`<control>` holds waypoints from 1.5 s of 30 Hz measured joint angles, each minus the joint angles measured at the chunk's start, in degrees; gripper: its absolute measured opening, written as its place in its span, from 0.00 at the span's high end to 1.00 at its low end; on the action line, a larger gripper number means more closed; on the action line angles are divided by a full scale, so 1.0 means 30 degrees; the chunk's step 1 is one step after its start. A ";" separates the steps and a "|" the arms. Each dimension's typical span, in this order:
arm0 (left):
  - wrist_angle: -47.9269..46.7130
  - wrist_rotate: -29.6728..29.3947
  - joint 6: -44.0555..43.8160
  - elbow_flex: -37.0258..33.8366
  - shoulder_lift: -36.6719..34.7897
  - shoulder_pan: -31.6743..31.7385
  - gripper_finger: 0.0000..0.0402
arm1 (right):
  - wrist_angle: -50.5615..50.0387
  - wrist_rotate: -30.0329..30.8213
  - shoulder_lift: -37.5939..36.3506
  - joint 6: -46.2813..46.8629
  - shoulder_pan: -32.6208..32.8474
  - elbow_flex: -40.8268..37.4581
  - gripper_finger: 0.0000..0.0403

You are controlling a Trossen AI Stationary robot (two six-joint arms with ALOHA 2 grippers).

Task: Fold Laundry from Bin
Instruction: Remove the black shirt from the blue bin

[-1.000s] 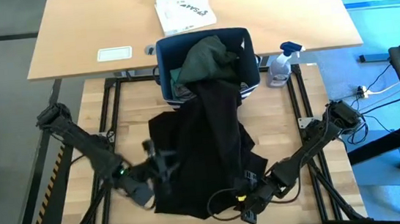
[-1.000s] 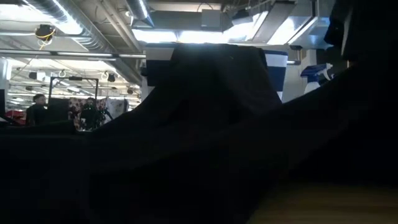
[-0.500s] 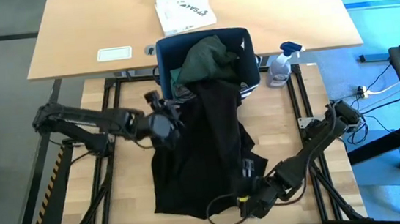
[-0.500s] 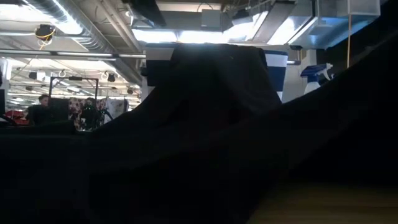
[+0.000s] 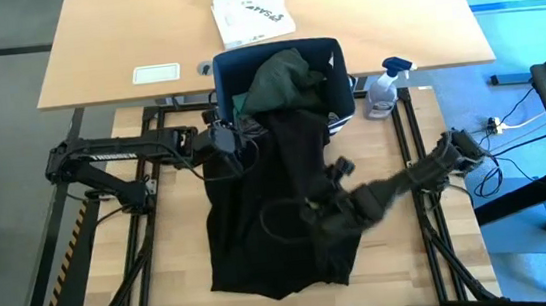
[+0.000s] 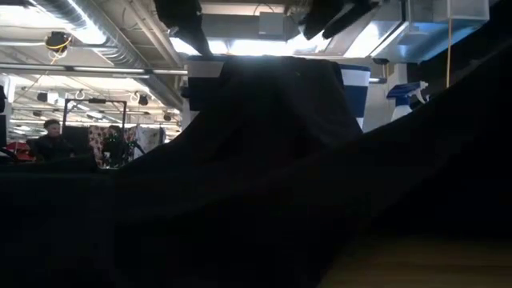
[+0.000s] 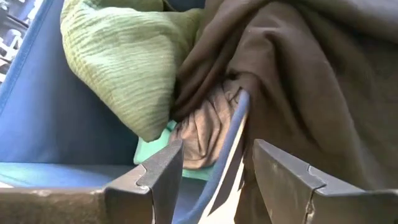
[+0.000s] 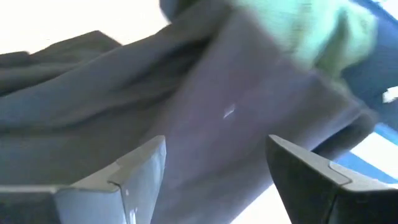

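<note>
Black garment (image 5: 278, 208) draped from the bin (image 5: 330, 62) down across the table (image 5: 176, 238), green garment (image 5: 281, 80) heaped inside. Left gripper (image 5: 229, 137) at the bin's near-left rim, fingers (image 7: 155, 177) spread, gripping nothing. Right gripper (image 5: 330, 203) over the black cloth, fingers (image 8: 134, 174) parted, empty.

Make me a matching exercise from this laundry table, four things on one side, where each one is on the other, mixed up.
Things:
1. black garment
2. green garment
3. spray bottle
4. left gripper

Places:
A. piled in the bin
B. at the bin's front left corner
C. draped from the bin out over the table
D. right of the bin

Pairs: 1-C, 2-A, 3-D, 4-B
</note>
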 joint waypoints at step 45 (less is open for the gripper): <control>0.0066 -0.0650 0.0364 0.0000 0.0007 0.0877 0.53 | 0.1931 -0.0988 -0.0015 -0.6067 0.2304 0.4357 1.00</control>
